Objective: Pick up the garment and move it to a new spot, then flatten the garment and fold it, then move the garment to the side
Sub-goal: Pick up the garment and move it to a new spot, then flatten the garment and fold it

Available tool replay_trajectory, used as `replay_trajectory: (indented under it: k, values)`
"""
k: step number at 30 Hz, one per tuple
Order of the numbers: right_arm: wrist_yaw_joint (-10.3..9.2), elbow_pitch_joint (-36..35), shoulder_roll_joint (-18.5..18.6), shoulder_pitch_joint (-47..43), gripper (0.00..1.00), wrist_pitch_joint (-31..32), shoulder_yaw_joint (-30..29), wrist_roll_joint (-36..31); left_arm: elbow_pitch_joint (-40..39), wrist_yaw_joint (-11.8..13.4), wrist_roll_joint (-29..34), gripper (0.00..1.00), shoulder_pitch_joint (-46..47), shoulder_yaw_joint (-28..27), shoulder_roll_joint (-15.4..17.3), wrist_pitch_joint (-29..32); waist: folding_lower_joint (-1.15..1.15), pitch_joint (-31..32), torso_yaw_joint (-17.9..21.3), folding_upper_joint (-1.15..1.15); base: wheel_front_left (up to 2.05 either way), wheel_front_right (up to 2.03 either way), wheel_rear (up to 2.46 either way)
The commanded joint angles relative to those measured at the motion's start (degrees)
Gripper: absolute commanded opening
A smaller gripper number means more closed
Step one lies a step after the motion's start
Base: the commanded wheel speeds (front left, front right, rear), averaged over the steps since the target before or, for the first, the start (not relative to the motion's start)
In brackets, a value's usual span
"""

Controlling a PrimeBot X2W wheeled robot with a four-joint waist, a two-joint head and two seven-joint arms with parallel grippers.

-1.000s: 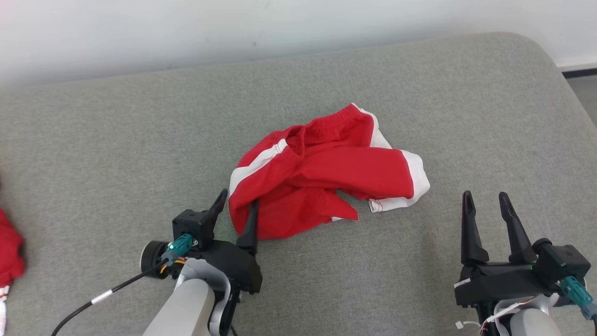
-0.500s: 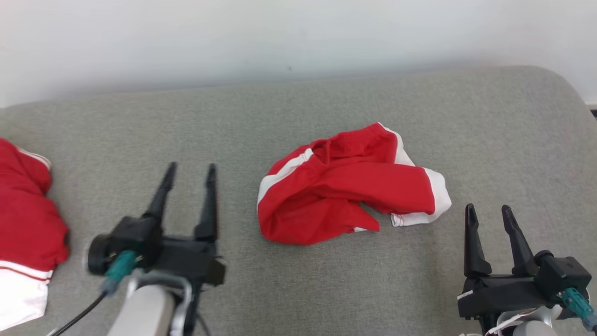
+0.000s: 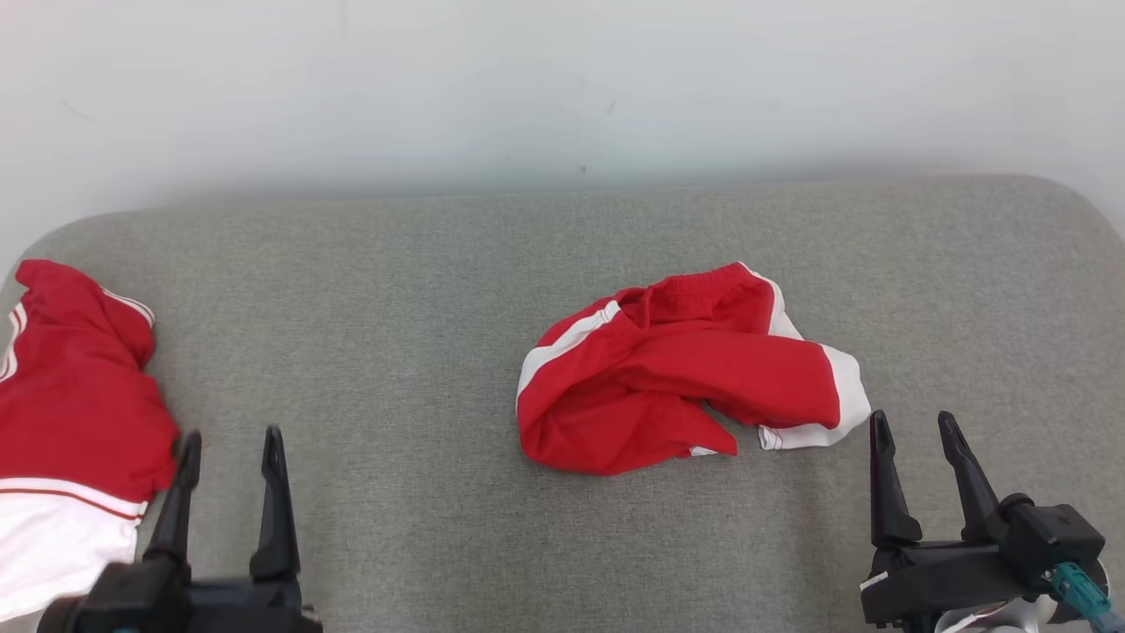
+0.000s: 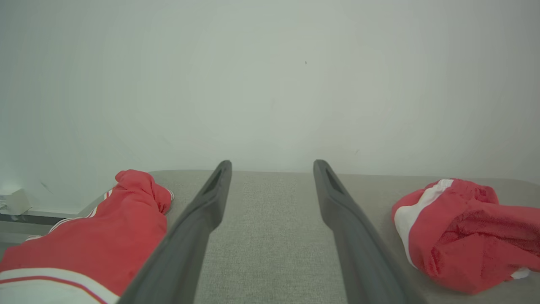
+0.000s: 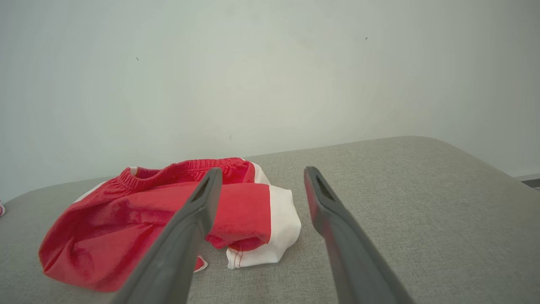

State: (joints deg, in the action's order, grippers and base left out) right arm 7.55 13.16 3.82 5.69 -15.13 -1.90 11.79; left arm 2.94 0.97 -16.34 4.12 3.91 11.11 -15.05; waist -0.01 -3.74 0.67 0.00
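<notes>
your jersey [image 3: 79,413] lies bunched at the far left of the grey cushion [image 3: 378,334], cut off by the head view's edge. no lettering is readable; you see red cloth, a white panel and thin stripes. the left gripper [image 3: 230,435] sits just beside it, fingers apart and holding nothing, its body cropped at the bottom; whether it touches the cloth is unclear. the right gripper [image 3: 912,420] is also spread and empty, near the white hem of the other red garment [image 3: 668,387], crumpled mid-cushion, well apart from the jersey.
</notes>
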Motion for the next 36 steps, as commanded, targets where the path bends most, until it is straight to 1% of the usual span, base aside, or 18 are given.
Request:
replay_trajectory:
  k: [1,8,14,26,36]
  values:
    - [-0.12,-0.14,0.27,-0.51,1.0,-0.02,0.19,0.05,-0.27,-0.42,0.89,1.0,-1.56,-0.36,-0.3,-0.19,0.01,0.44,-0.43,0.0,0.0,0.0,0.0]
    - [-0.12,0.21,0.93,-0.86,1.0,-0.02,2.41,-0.12,0.8,-2.17,2.68,1.0,-5.31,-2.21,-3.0,-0.19,0.01,1.08,-0.75,0.0,0.0,0.0,0.0]
    - [-0.12,1.31,1.38,-1.46,1.0,-0.02,4.55,-0.23,1.84,-3.68,4.45,1.0,-6.02,-3.71,-4.76,-0.19,0.01,1.85,-1.19,0.0,0.0,0.0,0.0]
    - [-0.12,1.95,1.43,-2.03,1.0,-0.02,5.82,-0.07,2.25,-5.86,6.88,1.0,-6.63,-6.47,-6.27,-0.19,0.01,2.52,-1.46,0.0,0.0,0.0,0.0]
    - [-0.12,2.25,1.71,-2.07,1.0,-0.03,6.09,0.16,2.87,-6.75,8.09,1.0,-6.38,-7.35,-7.05,-0.19,0.01,2.42,-1.8,0.0,0.0,0.0,0.0]
